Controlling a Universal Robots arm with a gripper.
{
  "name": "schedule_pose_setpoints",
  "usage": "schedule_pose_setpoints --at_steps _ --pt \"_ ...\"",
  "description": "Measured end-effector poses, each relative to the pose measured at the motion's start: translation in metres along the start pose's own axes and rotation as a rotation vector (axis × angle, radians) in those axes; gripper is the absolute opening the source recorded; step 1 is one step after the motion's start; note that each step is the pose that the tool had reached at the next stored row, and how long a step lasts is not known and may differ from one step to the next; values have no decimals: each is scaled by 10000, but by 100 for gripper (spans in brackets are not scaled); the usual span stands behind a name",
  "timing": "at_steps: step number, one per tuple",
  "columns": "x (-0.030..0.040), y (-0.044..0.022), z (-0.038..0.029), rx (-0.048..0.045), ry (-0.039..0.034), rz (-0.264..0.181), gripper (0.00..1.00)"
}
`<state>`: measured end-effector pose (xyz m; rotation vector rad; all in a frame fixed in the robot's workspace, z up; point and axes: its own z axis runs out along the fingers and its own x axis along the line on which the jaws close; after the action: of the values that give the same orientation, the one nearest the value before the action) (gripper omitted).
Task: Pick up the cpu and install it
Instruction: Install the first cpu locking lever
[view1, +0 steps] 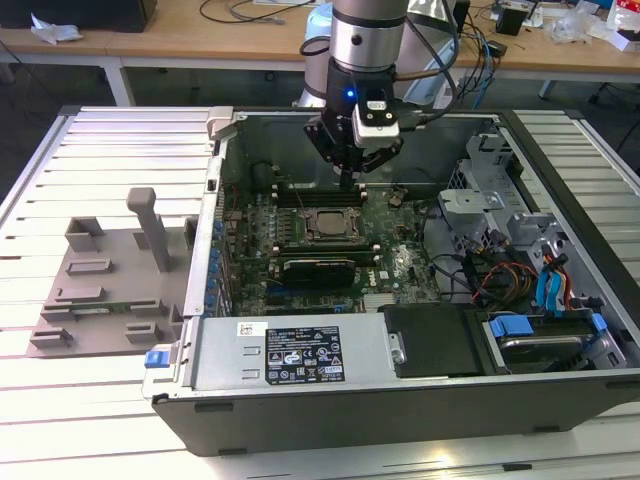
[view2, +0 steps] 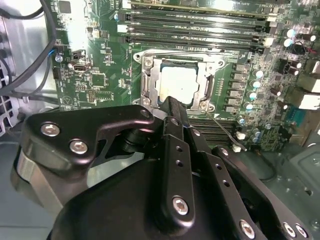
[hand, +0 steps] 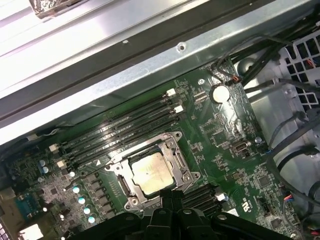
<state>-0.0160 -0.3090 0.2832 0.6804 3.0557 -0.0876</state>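
CPU (hand: 154, 173) sits flat inside the metal-framed socket (hand: 175, 145) on the green motherboard (hand: 220, 130), visible in both wrist views. Gripper (view1: 350, 180) hovers just above the socket, fingers pressed together, holding nothing.

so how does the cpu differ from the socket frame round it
The cpu is a pale, plain, flat square plate; the socket frame is a darker metal border with screws at its corners. The cpu sits inside, while the socket frame surrounds it on the green motherboard. Both are square and lie flat.
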Motion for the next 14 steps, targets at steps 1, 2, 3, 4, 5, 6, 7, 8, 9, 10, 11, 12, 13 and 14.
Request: schedule_pose_setpoints --at_steps 1,2,3,4,5,6,7,8,9,10,11,12,13,14 --pt "0 0 0 -1 -4 -74 11" --pt "0 0 0 -3 -7 -129 11" --pt "0 0 0 -5 -14 -255 11" --pt "0 0 0 -7 -18 -347 11" --pt "0 0 0 -9 -24 -451 11" --pt "0 0 0 -10 -26 -499 11" --pt "0 0 0 -12 -30 -576 11" --pt "0 0 0 -14 -34 -638 11" --pt "0 0 0 -14 -36 -683 11" --pt "0 0 0 -16 -41 -769 11" --pt "0 0 0 -18 -45 -852 11" --pt "0 0 0 -21 -53 -995 11" --pt "0 0 0 -24 -58 -1106 11" --pt "0 0 0 -26 -65 -1236 11"
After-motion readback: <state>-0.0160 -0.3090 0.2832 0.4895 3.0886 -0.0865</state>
